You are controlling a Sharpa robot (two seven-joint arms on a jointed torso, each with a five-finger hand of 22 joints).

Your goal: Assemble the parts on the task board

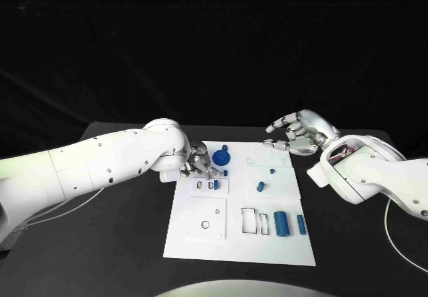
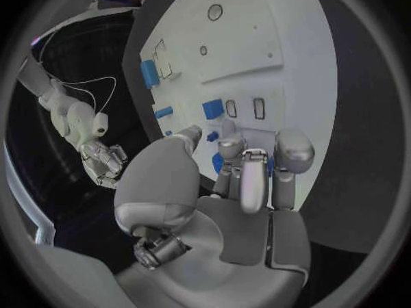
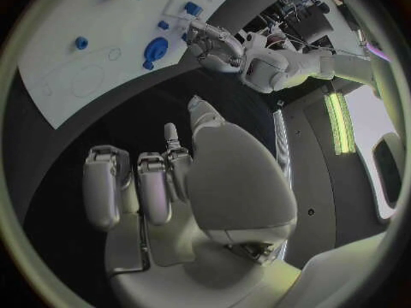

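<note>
Parts, small and blue, are scattered over the white task board [image 1: 268, 247] that lies in the middle of the black table [image 1: 357, 247]. From the head view, a thick blue cylinder [image 1: 282, 223] and a thinner blue bar [image 1: 302, 224] lie side by side toward four o'clock on the board, just right of two rectangular outlined slots. A short blue peg [image 1: 260, 185] sits near the board's centre, and a tiny blue piece [image 1: 270, 169] lies just beyond it toward one o'clock. At about eleven o'clock a round blue disc with a stem [image 1: 220, 155] rests beside the left hand [image 1: 197, 162].

That left hand is down at the board's ten o'clock edge, fingers curled close over two small sockets; in the left wrist view a blue part [image 2: 221, 161] shows between its fingers [image 2: 253, 178], but I cannot tell whether it is actually gripped. Beside the sockets stands a small blue block [image 2: 212, 108].

The right hand [image 1: 294, 134] hovers off the board's far edge at one o'clock, fingers apart and loosely bent, holding nothing; the right wrist view shows bare dark table under it.

Black cloth hangs behind the table. The room beyond is dim, with a green-lit strip [image 3: 340, 122] at one side. Circles drawn on the board's far end are faint and hard to read.
</note>
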